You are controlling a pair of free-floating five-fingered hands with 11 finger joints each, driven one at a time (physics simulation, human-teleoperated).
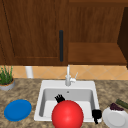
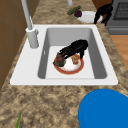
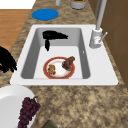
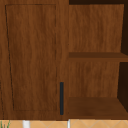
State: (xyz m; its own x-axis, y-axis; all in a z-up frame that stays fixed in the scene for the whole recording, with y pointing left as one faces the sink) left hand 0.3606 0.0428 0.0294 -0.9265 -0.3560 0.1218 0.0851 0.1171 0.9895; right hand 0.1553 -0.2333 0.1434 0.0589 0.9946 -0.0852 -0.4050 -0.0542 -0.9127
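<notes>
Red-rimmed plate [image 1: 67, 115] is hidden from the front camera behind a red ball; it lies on the sink [image 2: 30, 65] floor, toward the sink's front wall. Side views show a white centre with a dark food lump [image 3: 68, 63] and a smaller brown piece [image 3: 51, 69] on it.

Left robot hand [image 2: 76, 48] is in the basin, over the plate's right half in the left side view. Fingers are nearly straight, tips well above the dark lump, thumb hanging down toward the brown piece. Not clenched on anything; not in contact with the food. From the right side it hangs at 11 o'clock of the plate.

Right robot hand [image 1: 96, 114] hovers at the sink's front-right corner, between sink and white plate [image 1: 115, 119], fingers relaxed and drooping, holding nothing.

White plate carries purple grapes [image 3: 28, 110], with a dark green item [image 1: 122, 103] at its 1 o'clock.

Blue plate [image 1: 18, 110] lies on the tabletop [image 1: 25, 91] at 9 o'clock of the sink, potted plant [image 1: 6, 78] behind it. Faucet [image 1: 68, 77] is at the sink's 12 o'clock. The cabinet [image 4: 32, 57] above has its door closed, with a dark handle [image 4: 61, 98].
</notes>
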